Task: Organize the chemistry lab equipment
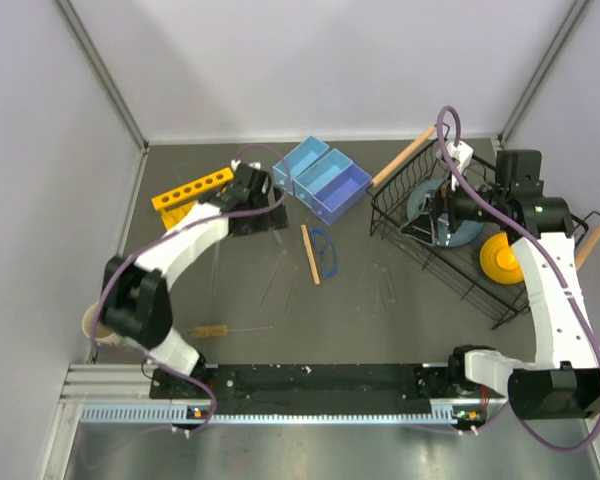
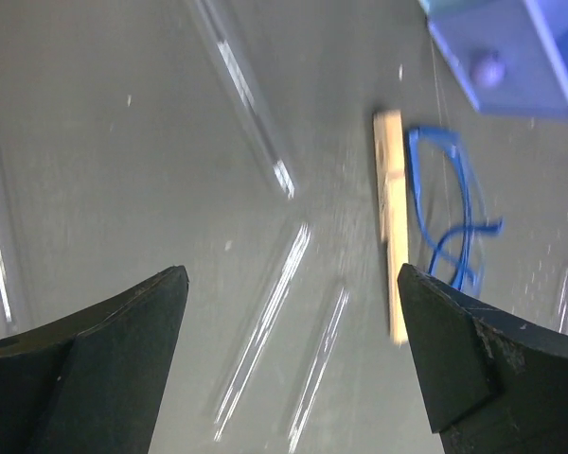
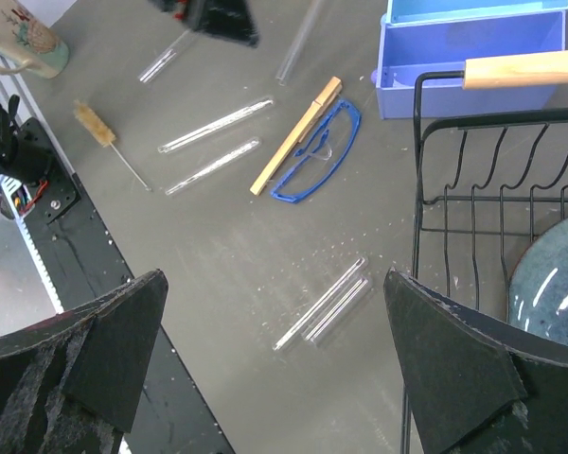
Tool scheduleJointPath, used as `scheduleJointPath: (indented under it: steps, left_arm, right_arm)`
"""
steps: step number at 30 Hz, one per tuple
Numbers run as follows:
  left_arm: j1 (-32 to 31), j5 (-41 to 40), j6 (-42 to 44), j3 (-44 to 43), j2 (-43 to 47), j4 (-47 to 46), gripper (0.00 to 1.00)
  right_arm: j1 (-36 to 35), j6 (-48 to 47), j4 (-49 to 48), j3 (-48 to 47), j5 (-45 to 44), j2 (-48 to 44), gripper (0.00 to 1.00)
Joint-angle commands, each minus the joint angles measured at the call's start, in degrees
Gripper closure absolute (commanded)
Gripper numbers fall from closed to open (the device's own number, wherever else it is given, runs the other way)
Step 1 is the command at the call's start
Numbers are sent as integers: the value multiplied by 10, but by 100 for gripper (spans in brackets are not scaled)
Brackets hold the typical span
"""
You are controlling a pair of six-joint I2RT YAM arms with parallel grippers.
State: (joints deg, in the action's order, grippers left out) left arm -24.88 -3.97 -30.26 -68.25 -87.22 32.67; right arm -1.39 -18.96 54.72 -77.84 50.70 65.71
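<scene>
Grey walls close in a dark table (image 1: 360, 335), and I see the lab gear scattered across its middle. The wooden stick (image 3: 293, 137) lies flat with the blue safety glasses (image 3: 317, 156) right beside it, just in front of three blue boxes (image 1: 338, 190) at the rear. Several glass tubes (image 3: 216, 126) lie loose on the surface: two roughly parallel ones to the left of the stick, and a close pair (image 3: 324, 305) nearer the black wire basket (image 3: 435, 170). The brush (image 3: 95, 123) lies by itself toward the near left edge, not far from a mug (image 3: 24, 43) at that corner.

My left gripper (image 2: 289, 274) hangs above the table between a yellow rack (image 1: 190, 188) and the blue boxes. Its jaws are spread wide with nothing between them; tubes lie on the surface below, and the stick and glasses lie off to one side. My right gripper (image 3: 275, 279) hovers at the left side of the basket, jaws equally wide apart and empty. Inside the basket I can see a grey-blue plate (image 3: 554, 284) and a yellow bowl (image 1: 502, 258).
</scene>
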Motion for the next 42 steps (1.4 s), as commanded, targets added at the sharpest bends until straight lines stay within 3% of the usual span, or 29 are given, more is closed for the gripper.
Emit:
scheduleJointPath:
  steps: [1,5,13,17,21,26,27,29,33,38,42]
  left_arm:
    - [4,-53,-46,-127,-131,52,3]
    - [5,-69,-71,-233,-222,97,7]
    - [15,-104,-85,-254,-287,94,14]
    - [20,-96,-77,-262,-311,85,25]
    - [23,-90,-65,-277,-340,87,30]
    - [30,-78,-62,-290,-367,88,46]
    - [31,-75,-63,-291,-369,87,55]
    - [33,-68,-66,-296,-377,88,63]
    - [36,-63,-70,-299,-385,87,70]
    - [39,-65,-71,-298,-384,91,88]
    - [41,-61,-72,-282,-339,74,92]
  right_arm:
    - [-4,-19,-11,7,11,-2,1]
    - [-4,-14,-24,27,20,-4,1]
    - [-4,-6,-44,56,27,-11,1]
    - [-4,1,-52,60,31,-10,1]
    - [-4,6,-58,70,46,-21,1]
    - [-4,6,-67,92,41,-34,1]
    - [-4,6,-67,95,43,-36,1]
    - [-4,7,-70,98,46,-38,1]
    - [-4,8,-71,100,48,-39,1]
    - [-3,9,-71,101,48,-42,1]
    - [-4,8,-70,106,47,-45,1]
